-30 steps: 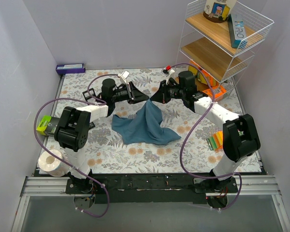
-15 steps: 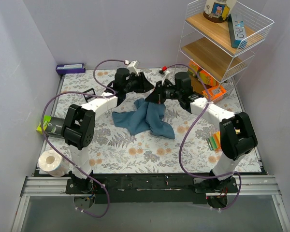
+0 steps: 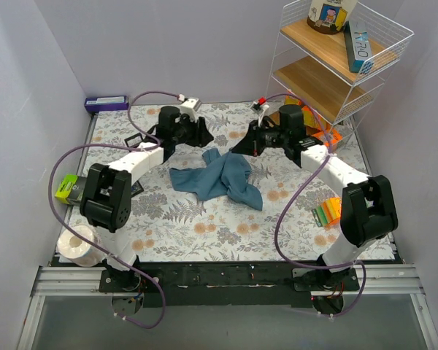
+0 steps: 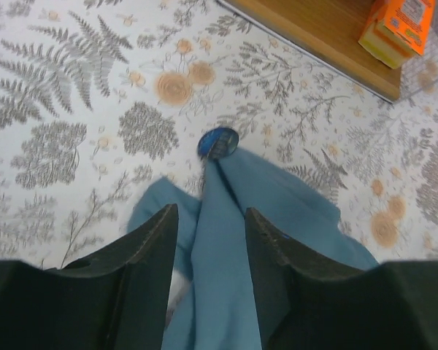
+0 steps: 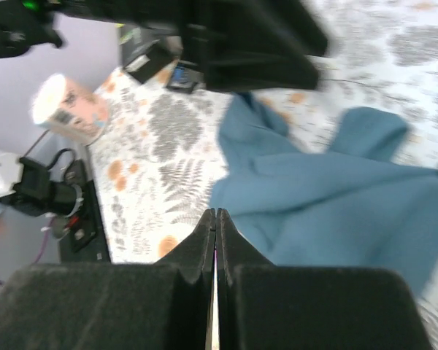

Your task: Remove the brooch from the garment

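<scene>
Holding the released left hand (image 4: 210, 219) open in the air, facing the brooch (image 4: 217, 144) just ahead toward the worktop's (image 4: 73, 87) far edge, right hand (image 5: 215, 215) clenched empty.

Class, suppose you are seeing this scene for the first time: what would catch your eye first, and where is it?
The crumpled teal T-shirt in the middle of the flowered table draws the eye first. Just behind it two black grippers point at each other: the left gripper open over the cloth, the right gripper shut. At the far right stands a white wire shelf with wooden boards and bright boxes.
</scene>
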Robot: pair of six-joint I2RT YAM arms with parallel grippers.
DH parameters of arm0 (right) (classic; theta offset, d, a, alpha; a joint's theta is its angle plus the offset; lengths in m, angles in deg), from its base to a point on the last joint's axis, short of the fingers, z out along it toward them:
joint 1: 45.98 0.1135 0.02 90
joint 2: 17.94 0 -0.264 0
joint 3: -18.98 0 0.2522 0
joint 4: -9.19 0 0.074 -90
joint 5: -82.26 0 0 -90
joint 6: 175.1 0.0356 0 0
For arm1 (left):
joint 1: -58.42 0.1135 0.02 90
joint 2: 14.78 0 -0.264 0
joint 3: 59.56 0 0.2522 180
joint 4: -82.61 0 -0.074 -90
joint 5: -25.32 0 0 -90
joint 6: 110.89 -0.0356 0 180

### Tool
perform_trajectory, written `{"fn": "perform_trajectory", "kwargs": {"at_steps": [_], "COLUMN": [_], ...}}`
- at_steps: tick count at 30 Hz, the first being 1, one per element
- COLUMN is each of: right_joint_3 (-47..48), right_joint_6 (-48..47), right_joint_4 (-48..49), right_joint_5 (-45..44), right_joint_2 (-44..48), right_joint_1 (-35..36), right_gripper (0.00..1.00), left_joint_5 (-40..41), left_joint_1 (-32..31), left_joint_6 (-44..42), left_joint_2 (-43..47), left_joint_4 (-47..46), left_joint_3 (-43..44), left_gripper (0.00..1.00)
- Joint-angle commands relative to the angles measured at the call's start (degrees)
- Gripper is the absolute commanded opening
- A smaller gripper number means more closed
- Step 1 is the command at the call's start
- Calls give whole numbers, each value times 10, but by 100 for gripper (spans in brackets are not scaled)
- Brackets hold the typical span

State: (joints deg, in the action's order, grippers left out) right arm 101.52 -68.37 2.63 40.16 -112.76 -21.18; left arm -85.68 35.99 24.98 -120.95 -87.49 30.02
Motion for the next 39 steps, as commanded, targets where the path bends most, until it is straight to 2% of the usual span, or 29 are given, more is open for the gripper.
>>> {"fn": "perform_trajectory", "kwargs": {"at_steps": [1, 2, 4, 5, 8, 18, 26, 29, 33, 35, 39], "right_joint_3": [26, 30, 47, 51, 72, 211, 313, 327, 320, 313, 310], "right_joint_6": [-94, -96, -72, -53, -18, 34, 54, 60, 80, 95, 125], "right_joint_4": [-104, -110, -116, -113, -102, -94, -122, -145, -165, -166, -159], "right_joint_5": [-73, -86, -103, -108, -102, -126, -156, -183, -209, -208, -190], "right_joint_2": [27, 19, -17, -29, -77, -250, -358, -369, -369, -374, -389], "right_joint_1": [-41, -45, -51, -55, -65, -80, -80, -77, -77, -77, -75], "right_gripper": [5, 10, 22, 24, 26, 31, 34, 35, 46, 49, 48], "left_joint_5": [-157, -157, -161, -168, -216, -232, -245, -255, -258, -257, -255], "left_joint_1": [33, 33, 33, 34, 38, 35, 25, 22, 22, 21, 20], "left_joint_6": [39, 90, 132, 175, 211, 212, 200, 204, 201, 199, 193], "left_joint_2": [51, 46, 13, 1, -40, -141, -143, -136, -134, -134, -134], "left_joint_4": [-18, -32, -61, -64, -92, -120, -105, -95, -85, -84, -76], "left_joint_3": [-68, -76, -84, -80, -67, 14, 2, -5, -9, -10, -11], "left_gripper": [43, 44, 47, 48, 51, 54, 55, 55, 55, 55, 55]}}
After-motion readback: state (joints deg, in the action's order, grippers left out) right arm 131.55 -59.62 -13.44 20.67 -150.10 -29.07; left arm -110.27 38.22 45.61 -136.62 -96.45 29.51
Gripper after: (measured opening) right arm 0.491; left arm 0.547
